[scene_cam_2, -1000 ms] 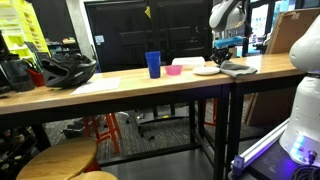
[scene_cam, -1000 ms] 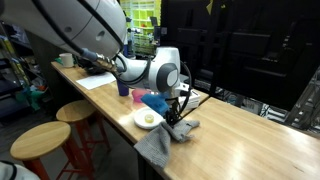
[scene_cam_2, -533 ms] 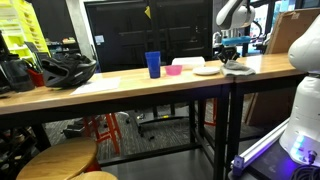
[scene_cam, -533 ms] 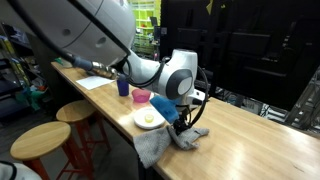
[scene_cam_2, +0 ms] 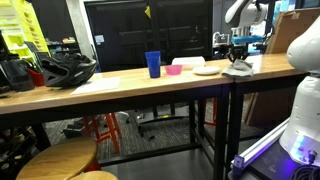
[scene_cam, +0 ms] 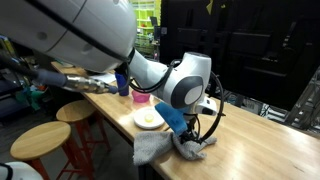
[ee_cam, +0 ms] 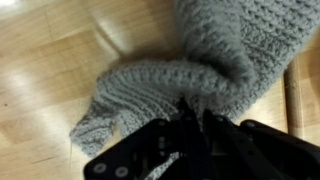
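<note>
A grey knitted cloth lies bunched on the wooden table. In the wrist view my gripper is shut, its fingertips pinching a fold of that cloth. In an exterior view the gripper presses down into the cloth, part of which hangs over the table's front edge. In an exterior view the gripper is far off at the right end of the table, above the cloth.
A white plate with something yellow on it sits just beside the cloth. Behind it stand a pink bowl and a blue cup. A black helmet lies further along. Round wooden stools stand in front.
The arm has moved along the table away from the plate, dragging the cloth with it. The gripper has stayed shut.
</note>
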`<action>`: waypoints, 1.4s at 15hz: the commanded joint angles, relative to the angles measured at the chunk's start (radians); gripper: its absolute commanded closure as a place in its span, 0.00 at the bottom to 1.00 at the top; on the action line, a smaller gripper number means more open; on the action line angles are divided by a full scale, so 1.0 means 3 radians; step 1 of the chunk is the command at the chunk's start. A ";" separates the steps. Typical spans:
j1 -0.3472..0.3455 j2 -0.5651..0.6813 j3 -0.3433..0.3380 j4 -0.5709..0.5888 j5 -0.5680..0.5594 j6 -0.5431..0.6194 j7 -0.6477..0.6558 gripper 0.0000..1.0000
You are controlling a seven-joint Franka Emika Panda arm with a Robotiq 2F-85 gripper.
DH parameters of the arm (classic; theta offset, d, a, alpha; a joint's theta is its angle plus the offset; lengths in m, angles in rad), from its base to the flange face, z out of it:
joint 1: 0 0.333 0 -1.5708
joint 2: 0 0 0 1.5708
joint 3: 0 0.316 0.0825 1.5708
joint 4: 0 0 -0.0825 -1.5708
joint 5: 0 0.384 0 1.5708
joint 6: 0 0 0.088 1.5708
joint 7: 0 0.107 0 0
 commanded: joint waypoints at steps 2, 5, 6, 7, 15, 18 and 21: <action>-0.0146 -0.0031 -0.0157 -0.0181 0.0131 -0.0026 -0.0170 0.98; -0.0226 0.0009 -0.0278 -0.0139 0.0233 -0.0061 -0.0219 0.98; -0.0254 0.0022 -0.0318 -0.0124 0.0270 -0.0065 -0.0244 0.98; -0.0279 0.0052 -0.0362 -0.0097 0.0324 -0.0077 -0.0266 0.98; -0.0503 0.0351 -0.0654 0.0128 0.0516 -0.0059 -0.0245 0.98; -0.0538 0.0439 -0.0706 0.0215 0.0574 -0.0068 -0.0234 0.98; -0.0563 0.0579 -0.0744 0.0326 0.0631 -0.0076 -0.0191 0.98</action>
